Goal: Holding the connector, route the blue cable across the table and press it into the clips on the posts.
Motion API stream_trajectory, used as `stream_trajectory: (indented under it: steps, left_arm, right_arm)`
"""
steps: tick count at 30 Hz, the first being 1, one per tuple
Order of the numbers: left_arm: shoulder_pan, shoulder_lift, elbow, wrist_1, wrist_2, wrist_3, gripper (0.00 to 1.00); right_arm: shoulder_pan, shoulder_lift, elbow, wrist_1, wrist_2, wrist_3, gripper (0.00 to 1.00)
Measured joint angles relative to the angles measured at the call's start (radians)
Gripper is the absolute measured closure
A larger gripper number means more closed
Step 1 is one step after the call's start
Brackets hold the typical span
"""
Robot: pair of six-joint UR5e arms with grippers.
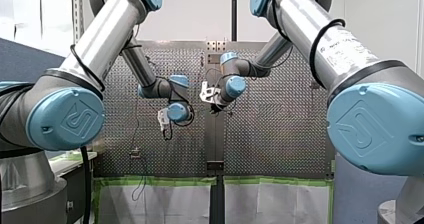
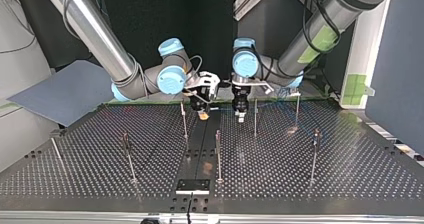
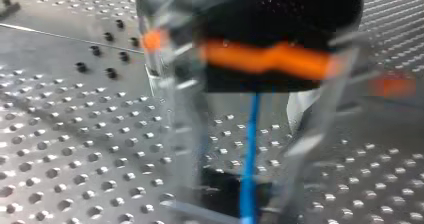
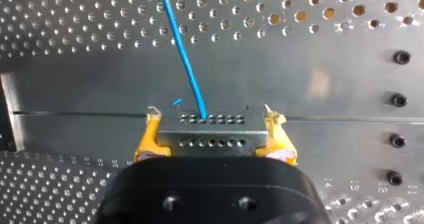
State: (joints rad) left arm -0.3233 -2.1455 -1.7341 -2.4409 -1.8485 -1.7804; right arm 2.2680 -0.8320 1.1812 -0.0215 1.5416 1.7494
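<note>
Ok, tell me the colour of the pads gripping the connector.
Yellow pads, flanking the grey connector; the right wrist view shows them best.

thin posts (image 2: 218, 156) dot table (image 2: 75, 176), gaps btwn

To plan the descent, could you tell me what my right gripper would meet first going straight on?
Most likely the table's bare centre strip, with the held connector touching first; depth is unclear.

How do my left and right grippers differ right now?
My right gripper clamps the connector in yellow pads; my left gripper has no connector, only the blue cable passes under it. My left gripper shows an orange band; my right gripper none. Both hover close together over the table's middle.
</note>
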Motion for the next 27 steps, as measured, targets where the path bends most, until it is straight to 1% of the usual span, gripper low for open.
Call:
stream_trajectory:
  steps: [5, 10, 11, 12, 13, 14, 15, 16, 17, 18, 20, 21, 22, 23, 24, 25, 27]
  left_arm:
    - [0.000, -0.001, 0.036, -0.005, 0.001, -0.003, 0.00]
    - [0.000, -0.002, 0.046, -0.012, 0.002, -0.005, 0.00]
    - [0.000, -0.002, 0.046, -0.014, 0.001, -0.005, 0.08]
    - [0.001, -0.002, 0.047, -0.016, 0.001, -0.005, 0.08]
    - [0.000, -0.002, 0.047, -0.017, 0.001, -0.005, 0.16]
    - [0.000, -0.002, 0.047, -0.019, 0.001, -0.005, 0.32]
    - [0.000, -0.001, 0.047, -0.021, 0.001, -0.004, 0.32]
    - [-0.001, -0.001, 0.047, -0.022, 0.000, -0.004, 0.42]
    - [-0.001, -0.001, 0.047, -0.024, 0.000, -0.004, 0.56]
    - [-0.002, -0.001, 0.047, -0.026, 0.000, -0.003, 0.56]
    - [-0.003, -0.001, 0.047, -0.029, 0.000, -0.002, 0.73]
    - [-0.004, -0.001, 0.047, -0.029, -0.001, -0.002, 0.73]
    - [-0.005, -0.001, 0.047, -0.030, -0.001, -0.002, 0.77]
    - [-0.006, -0.001, 0.047, -0.030, -0.001, -0.002, 0.93]
    - [-0.007, -0.001, 0.047, -0.030, -0.002, -0.002, 0.93]
    - [-0.008, -0.001, 0.047, -0.031, -0.004, -0.002, 0.99]
    - [-0.011, -0.001, 0.047, -0.036, -0.013, 0.000, 0.99]
  right_arm:
    - [-0.001, 0.000, -0.001, -0.001, 0.001, 0.001, 1.00]
    - [-0.001, 0.000, -0.001, -0.001, 0.000, 0.003, 1.00]
    - [-0.002, 0.000, -0.001, -0.002, 0.000, 0.003, 1.00]
    - [-0.002, 0.000, -0.001, -0.001, 0.000, 0.003, 1.00]
    - [-0.003, 0.000, -0.001, -0.001, 0.000, 0.004, 1.00]
    - [-0.003, 0.000, -0.001, -0.002, 0.000, 0.004, 1.00]
    - [-0.004, 0.000, -0.001, -0.002, 0.000, 0.004, 1.00]
    - [-0.005, 0.000, -0.001, -0.002, -0.001, 0.004, 1.00]
    - [-0.006, 0.000, -0.001, -0.002, -0.001, 0.004, 1.00]
    - [-0.007, 0.000, -0.001, -0.002, -0.001, 0.004, 1.00]
    - [-0.009, 0.000, -0.001, -0.001, -0.002, 0.005, 1.00]
    - [-0.009, 0.000, -0.001, -0.001, -0.002, 0.005, 1.00]
    - [-0.010, 0.000, 0.000, -0.001, -0.002, 0.005, 1.00]
    - [-0.011, 0.000, -0.001, -0.001, -0.002, 0.005, 1.00]
    - [-0.012, 0.000, -0.001, -0.001, -0.003, 0.005, 1.00]
    - [-0.013, 0.000, -0.001, -0.001, -0.003, 0.005, 1.00]
    - [-0.014, 0.000, -0.001, 0.000, -0.004, 0.003, 1.00]
